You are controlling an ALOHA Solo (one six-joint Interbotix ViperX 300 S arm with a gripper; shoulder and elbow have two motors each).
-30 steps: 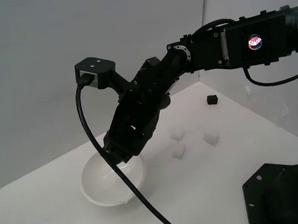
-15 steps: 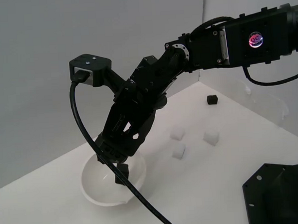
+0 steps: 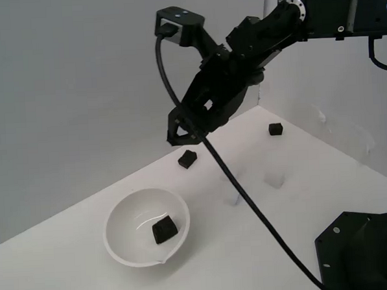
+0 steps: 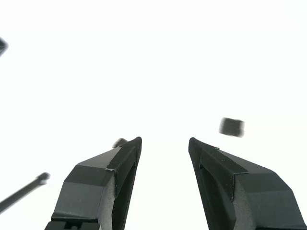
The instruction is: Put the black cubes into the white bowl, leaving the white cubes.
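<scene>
White worktop (image 3: 69, 255) carries everything. My arm (image 3: 329, 11) comes in from the exterior view's right, reaching high over the worktop, cable (image 3: 248, 200) hanging off the wrist camera. My hand (image 3: 178, 134) is raised in the air above the worktop, fingers (image 4: 120, 167) spread apart with nothing between them, empty.

White bowl (image 3: 123, 236) sits upright near the front on the exterior view's left, well apart from my hand. One black cube (image 3: 164, 230) lies inside the bowl, on the curved inner wall near the bottom.

Second black cube (image 3: 187, 159) rests on the worktop behind the bowl, just below my hand in the exterior view, not touching it. Third black cube (image 3: 276, 129) sits far back near the corner where the walls meet, well apart from the others. In the wrist view one dark cube (image 4: 232, 127) shows blurred beyond the fingers; cannot tell which one.

White cubes: one faintly visible (image 3: 273, 178) on the worktop between the bowl and the far black cube, another (image 3: 234, 198) partly behind the cable; both washed out against the white surface, hard to make out edges.
</scene>
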